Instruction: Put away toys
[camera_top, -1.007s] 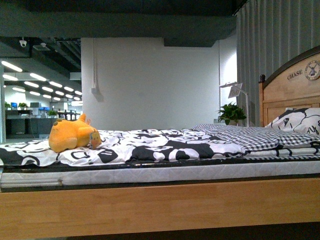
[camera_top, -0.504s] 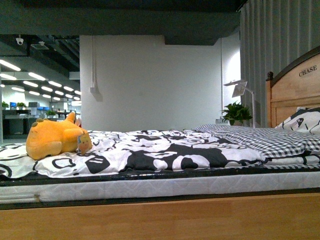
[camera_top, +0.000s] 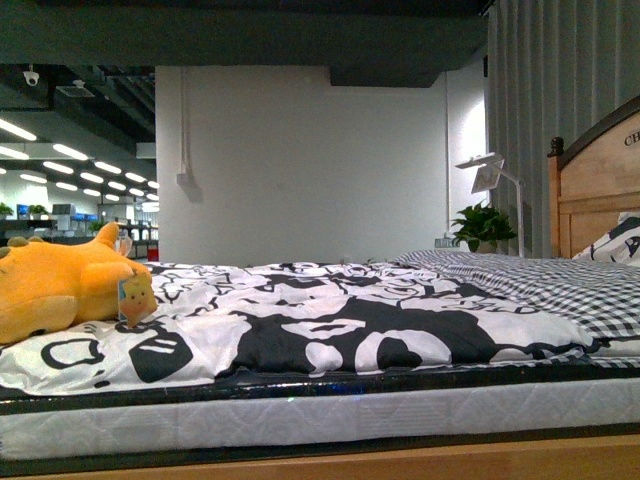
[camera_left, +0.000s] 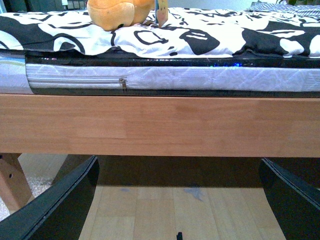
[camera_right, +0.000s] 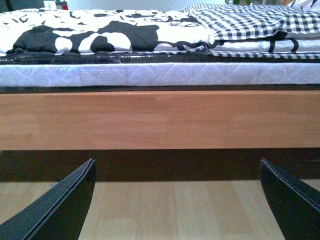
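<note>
An orange-yellow plush toy lies on the bed's black-and-white quilt at the far left of the front view, a small tag hanging at its side. The left wrist view catches its lower body on the quilt above the wooden bed rail. My left gripper is open, low over the floor in front of the rail, well below the toy. My right gripper is open too, facing the rail further along the bed. Neither arm appears in the front view.
The mattress edge fills the bottom of the front view. A checked blanket, a pillow and a wooden headboard are at the right. A potted plant and lamp stand behind. A bed leg shows by the left gripper.
The camera has come closer to the bed: the toy now sits larger and at the left edge, and part of the headboard has slid out of view.
</note>
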